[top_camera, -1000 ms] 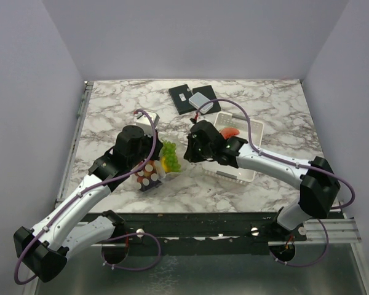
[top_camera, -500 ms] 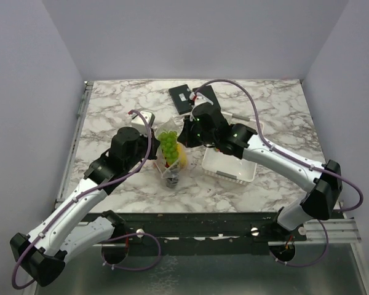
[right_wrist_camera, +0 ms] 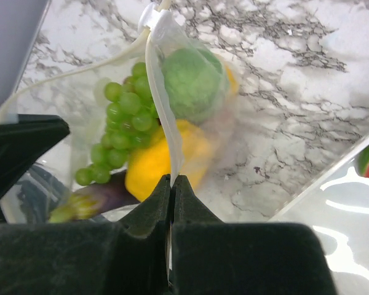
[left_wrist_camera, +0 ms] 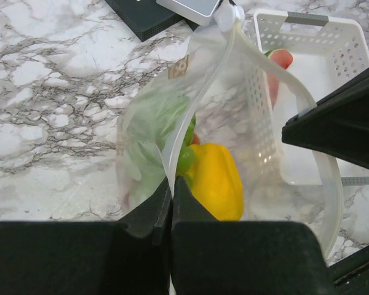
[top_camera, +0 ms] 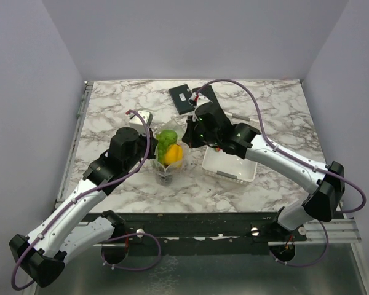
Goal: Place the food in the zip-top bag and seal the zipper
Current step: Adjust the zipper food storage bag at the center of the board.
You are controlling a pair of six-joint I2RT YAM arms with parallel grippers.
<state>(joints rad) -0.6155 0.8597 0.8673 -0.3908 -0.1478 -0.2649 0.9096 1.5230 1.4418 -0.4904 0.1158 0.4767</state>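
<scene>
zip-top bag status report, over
Both shut on zip-top bag rim: left gripper, right gripper. Mouth open, grapes and yellow piece inside. Watermelon slice in white basket, not bagged.

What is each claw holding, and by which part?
Both are shut on the clear, floppy plastic zip-top bag: the left claw pinches one lip of its mouth edge, the right claw the opposite lip.

You have both white-and-black arms reaching forward and bent inward toward each other, the left arm (top_camera: 80, 196) and the right arm (top_camera: 283, 163) nearly meeting, with the left gripper (left_wrist_camera: 171, 184) and the right gripper (right_wrist_camera: 171, 181) each clamped tight on opposite edges of the clear plastic zip-top bag (left_wrist_camera: 246, 141).
</scene>
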